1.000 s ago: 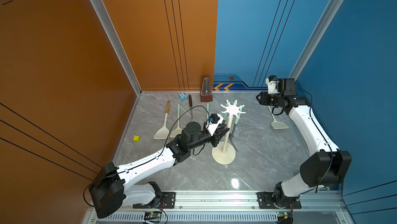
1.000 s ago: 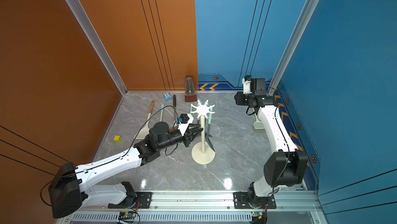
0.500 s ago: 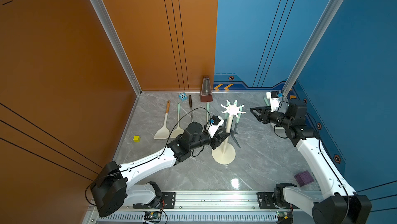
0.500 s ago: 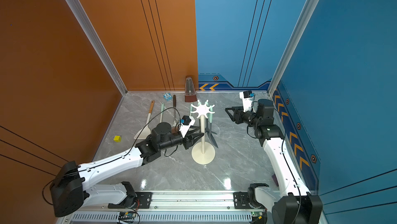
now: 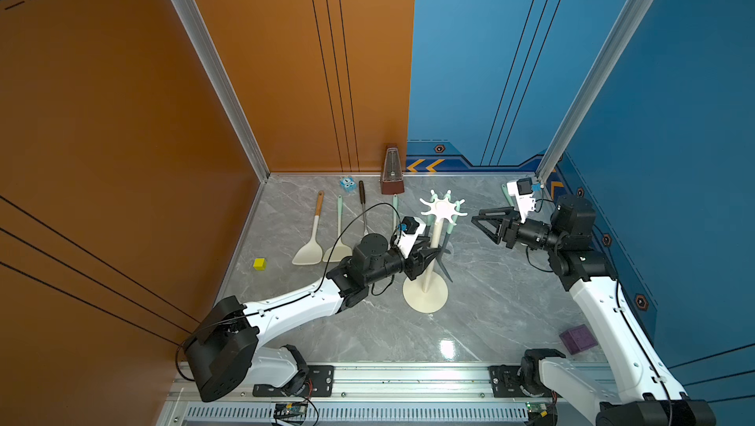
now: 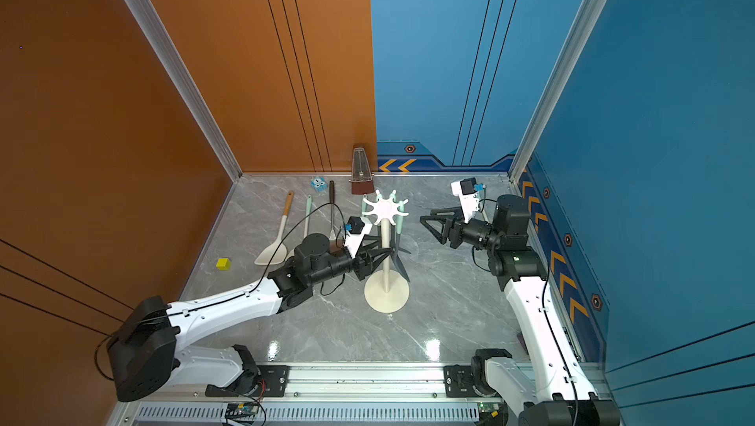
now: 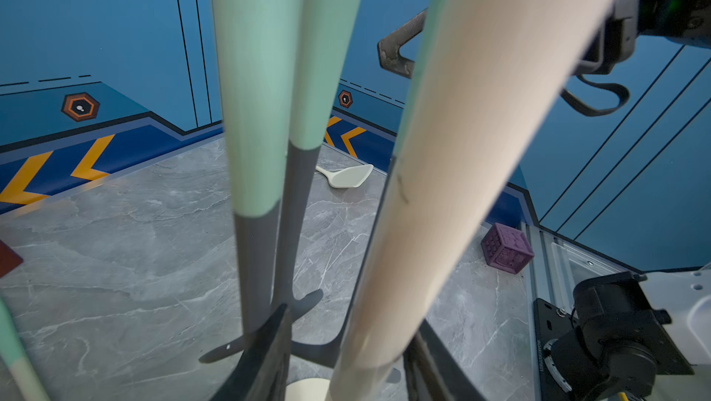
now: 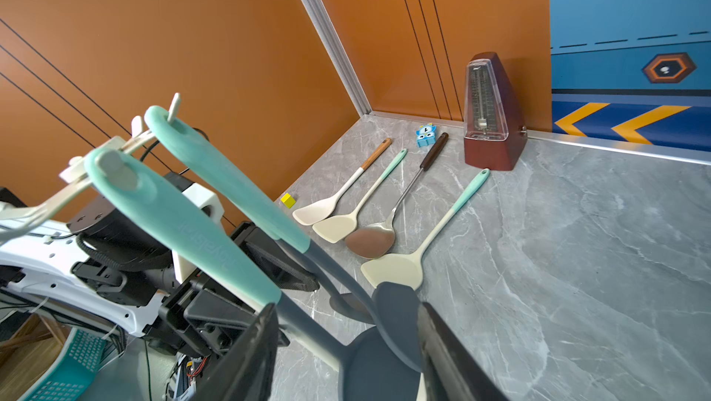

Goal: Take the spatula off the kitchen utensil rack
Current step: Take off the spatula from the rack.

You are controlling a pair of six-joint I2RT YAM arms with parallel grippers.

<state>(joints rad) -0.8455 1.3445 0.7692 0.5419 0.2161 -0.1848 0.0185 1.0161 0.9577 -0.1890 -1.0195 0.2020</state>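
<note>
On the left of the table [image 5: 510, 309], 4 utensils [image 8: 338, 226] lie in a row, well clear of me.

My left gripper [image 5: 429, 258] is at the rack [image 5: 425, 301], partway up its pole [image 7: 461, 149]. Its jaws were narrower 1 second ago. Now they stand apart with the pole between them, and I cannot tell whether either pad touches it. I judge the rack is no longer braced.

At least 2 teal-handled, grey-headed spatulas [image 8: 184, 222] hang from the crown prongs on the right side of the pole, heads down and clear of the base. So the task's thing is not yet off the rack.

My right gripper [image 5: 484, 228] has changed most. 1 second ago it was in the far right corner, above the cream spatula [image 7: 346, 176] that lies there. It has come toward the front and now hovers just right of the crown, level with the hanging handles. Its jaws have widened, stand apart and hold nothing.

I read this as the approach for another pick. The right jaws must close on 1 handle and lift its loop off the prong. With the left jaws slack, that pull could rock the rack.
</note>
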